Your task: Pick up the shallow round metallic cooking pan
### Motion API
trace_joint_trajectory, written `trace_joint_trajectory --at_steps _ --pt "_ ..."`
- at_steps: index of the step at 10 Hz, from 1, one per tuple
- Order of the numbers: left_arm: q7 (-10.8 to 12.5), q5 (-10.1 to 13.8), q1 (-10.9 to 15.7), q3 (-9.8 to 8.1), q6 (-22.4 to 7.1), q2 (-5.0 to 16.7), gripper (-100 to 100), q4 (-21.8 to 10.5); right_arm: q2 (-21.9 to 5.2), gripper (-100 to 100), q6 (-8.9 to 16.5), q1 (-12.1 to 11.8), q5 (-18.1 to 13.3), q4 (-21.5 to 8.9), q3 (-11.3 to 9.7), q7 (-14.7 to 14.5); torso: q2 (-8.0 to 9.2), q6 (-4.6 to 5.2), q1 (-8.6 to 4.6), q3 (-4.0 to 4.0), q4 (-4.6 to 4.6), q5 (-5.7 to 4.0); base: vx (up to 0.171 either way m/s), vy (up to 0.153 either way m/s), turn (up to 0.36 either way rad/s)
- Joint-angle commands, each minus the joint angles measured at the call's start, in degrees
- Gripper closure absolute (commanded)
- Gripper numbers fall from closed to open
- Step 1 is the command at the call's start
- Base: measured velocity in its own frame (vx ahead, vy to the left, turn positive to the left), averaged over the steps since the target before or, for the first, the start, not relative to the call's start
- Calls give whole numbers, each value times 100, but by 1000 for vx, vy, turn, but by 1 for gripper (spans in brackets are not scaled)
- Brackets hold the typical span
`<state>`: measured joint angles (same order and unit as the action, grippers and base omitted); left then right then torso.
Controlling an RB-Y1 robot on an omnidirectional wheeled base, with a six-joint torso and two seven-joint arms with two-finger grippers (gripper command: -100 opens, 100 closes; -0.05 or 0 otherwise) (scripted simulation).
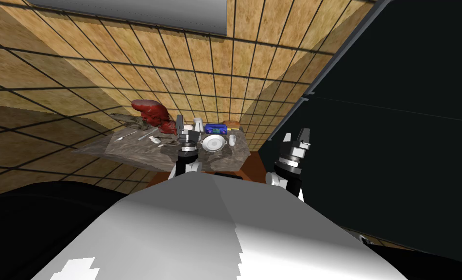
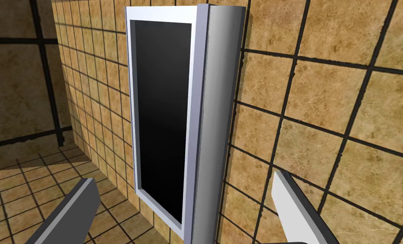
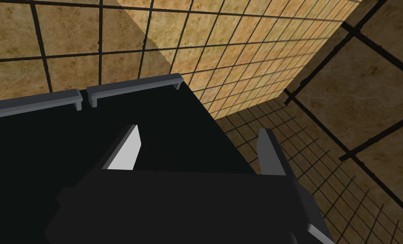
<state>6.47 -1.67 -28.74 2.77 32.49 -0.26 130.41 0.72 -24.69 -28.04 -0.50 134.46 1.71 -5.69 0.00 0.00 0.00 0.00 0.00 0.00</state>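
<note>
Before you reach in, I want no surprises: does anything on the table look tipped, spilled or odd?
Nothing stands out. The pan sits flat on the table beside a blue box and a cup; no spill shows.

Mottled grey counter (image 1: 137, 148) bearing round white pan (image 1: 213, 143), blue box (image 1: 216, 128), dark red lump (image 1: 152, 113)

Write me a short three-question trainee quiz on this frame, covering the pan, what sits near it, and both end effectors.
1. Multiple choice: what colour is the box just beyond the pan on the counter? A) blue B) green C) yellow
2. True or false: the left end effector is shut on the pan.
3. Fill in: the fingers of the right end effector stand ____ (open or shut).

Key: 1 A; 2 false, its fingers stand apart with nothing between them; 3 open.
</note>
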Motion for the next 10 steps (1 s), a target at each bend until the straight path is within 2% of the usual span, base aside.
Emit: trace_joint_trajectory --at_steps 1,5,6,7,10 --pt "18 19 15 7 -109 228 -100 -14 0 0 0 0 0 0 0 0 0 0 0 0 0 0 -6 2 3" --pt "128 136 98 43 -699 702 -100 -85 0 0 0 0 0 0 0 0 12 0 11 7 3 2 -32 18 8" --pt "128 136 98 43 -742 702 -100 -85 0 0 0 0 0 0 0 0 15 0 11 9 3 3 -34 18 3" --pt "168 179 127 55 -972 774 -100 -109 0 0 0 0 0 0 0 0 13 0 8 8 3 2 -31 19 11" --pt "261 278 192 79 -1401 878 -100 -163 0 0 0 0 0 0 0 0 15 0 10 9 4 3 -40 26 9"
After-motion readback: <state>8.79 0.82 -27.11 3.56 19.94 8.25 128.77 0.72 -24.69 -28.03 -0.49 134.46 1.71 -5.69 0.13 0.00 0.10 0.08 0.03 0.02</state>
